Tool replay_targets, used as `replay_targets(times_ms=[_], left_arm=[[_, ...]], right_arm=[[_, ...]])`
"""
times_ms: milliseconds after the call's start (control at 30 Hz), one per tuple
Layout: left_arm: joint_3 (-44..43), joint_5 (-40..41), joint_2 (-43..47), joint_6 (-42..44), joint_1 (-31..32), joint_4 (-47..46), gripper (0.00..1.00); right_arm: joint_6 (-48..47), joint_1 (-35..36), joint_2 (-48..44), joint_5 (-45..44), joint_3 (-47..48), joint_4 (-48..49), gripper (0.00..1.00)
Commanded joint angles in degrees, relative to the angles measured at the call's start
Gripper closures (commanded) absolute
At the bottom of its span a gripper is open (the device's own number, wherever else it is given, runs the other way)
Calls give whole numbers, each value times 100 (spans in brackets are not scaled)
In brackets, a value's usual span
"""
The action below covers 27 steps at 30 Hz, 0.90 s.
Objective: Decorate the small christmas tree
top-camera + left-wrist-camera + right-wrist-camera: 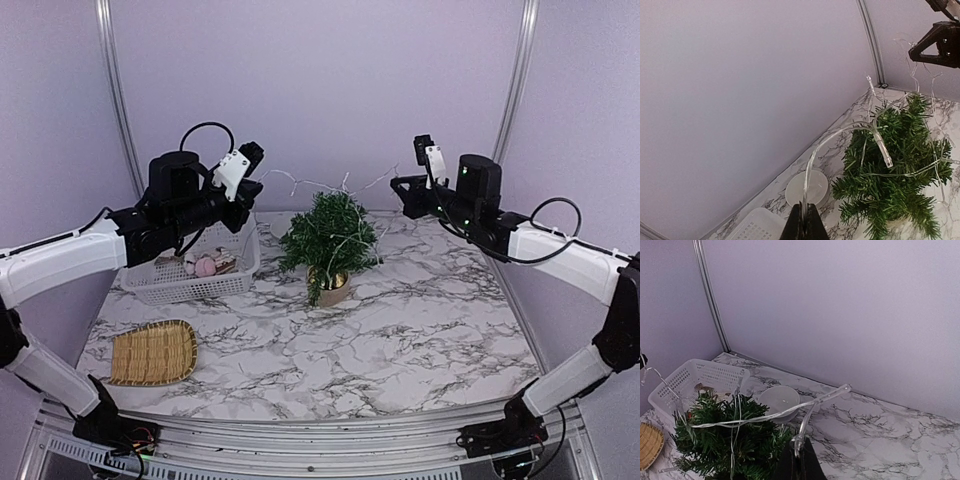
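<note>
Toward the back of the marble tabletop (420, 330), the small christmas tree (330, 238) stands between your left gripper (254, 180) and right gripper (400, 186), whose jaws each clamp one side of a clear light string (300, 185), held high and apart, seemingly so it drapes across the treetop.

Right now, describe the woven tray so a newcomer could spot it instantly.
Start at the marble table and go to its near-left corner. There, in front of the white plastic basket, lies the woven tray. Unlike the deep, white, latticed basket with its small items, it is flat, tan and holds nothing.
</note>
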<state>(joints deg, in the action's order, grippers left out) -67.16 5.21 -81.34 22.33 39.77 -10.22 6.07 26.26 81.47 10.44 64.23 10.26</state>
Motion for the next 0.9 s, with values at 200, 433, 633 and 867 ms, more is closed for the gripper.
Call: replay_targets(times_ms=[200,433,633,867], left_arm=[[-553,-137,-363,-434,-356,-579,100],[-970,198,-872,-797,-572,-558,100],[-1008,657,-1076,-960,-699,-400,100],[-644,1299,-784,-1348,-943,-254,100]], right_arm=[[208,-253,462,341,611,899,100],[361,-263,1103,457,1065,1038,100],[436,-262,1787,604,1531,1013,98],[680,-264,2156,1000,1737,1178,94]])
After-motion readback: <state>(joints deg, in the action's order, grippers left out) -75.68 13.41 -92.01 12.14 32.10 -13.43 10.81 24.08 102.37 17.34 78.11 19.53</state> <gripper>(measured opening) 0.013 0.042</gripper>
